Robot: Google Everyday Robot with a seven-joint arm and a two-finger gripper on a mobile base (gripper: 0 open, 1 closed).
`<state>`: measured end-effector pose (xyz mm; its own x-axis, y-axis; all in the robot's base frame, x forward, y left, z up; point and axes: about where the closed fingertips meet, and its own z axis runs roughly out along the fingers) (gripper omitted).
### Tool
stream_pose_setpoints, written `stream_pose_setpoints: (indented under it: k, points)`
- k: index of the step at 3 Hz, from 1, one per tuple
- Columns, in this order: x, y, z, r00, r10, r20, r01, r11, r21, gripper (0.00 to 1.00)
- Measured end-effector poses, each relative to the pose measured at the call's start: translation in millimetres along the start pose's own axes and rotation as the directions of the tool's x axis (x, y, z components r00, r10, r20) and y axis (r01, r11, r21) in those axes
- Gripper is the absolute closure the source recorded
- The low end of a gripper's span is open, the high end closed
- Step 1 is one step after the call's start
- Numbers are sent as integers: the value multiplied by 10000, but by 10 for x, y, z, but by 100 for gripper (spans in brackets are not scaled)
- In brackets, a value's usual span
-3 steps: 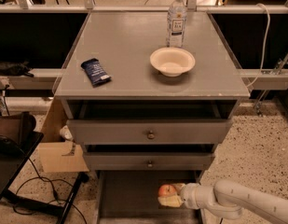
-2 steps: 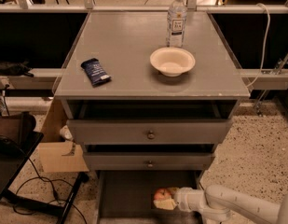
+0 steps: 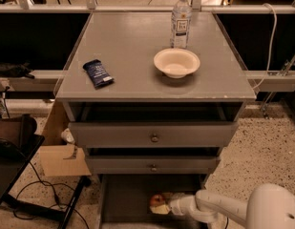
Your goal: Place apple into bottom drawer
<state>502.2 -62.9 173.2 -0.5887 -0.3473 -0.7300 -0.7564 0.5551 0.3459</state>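
1. The small round red-orange apple (image 3: 157,200) is inside the wide shallow grey bottom drawer (image 3: 125,202). It is in the right half of this drawer and low over its flat floor. Whether it already touches the floor, I cannot tell.
2. The white two-finger gripper (image 3: 164,207) is also inside the bottom drawer, right against the right side of the apple. The white arm (image 3: 218,209) comes into the drawer from its right front.
3. The jaws pinch the apple.
4. In my judgement the step in hand is the release, and the task is nearly finished.
5. To do it well, the apple should first rest on the floor of the bottom drawer, so that it does not drop. A round fruit rolls easily on a flat floor, and only the low sides would stop it.
6. The jaws should open slowly and only enough to free the apple, without pushing it sideways.
7. The retreat needs care. The grey middle drawer with a round metal knob (image 3: 152,166) hangs just above the bottom drawer, so the gripper should go out toward the drawer's front before it rises.
8. The white bowl (image 3: 176,62), the clear plastic water bottle (image 3: 181,20) and the dark blue packet (image 3: 98,73) lie on the grey surface (image 3: 128,42), well above the bottom drawer, and play no part in this step.
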Motion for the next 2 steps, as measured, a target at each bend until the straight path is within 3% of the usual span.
stream_pose_setpoints:
  k: [2]
  points:
    - [277,-92,399,9998,-113,175,110,9998,185,100]
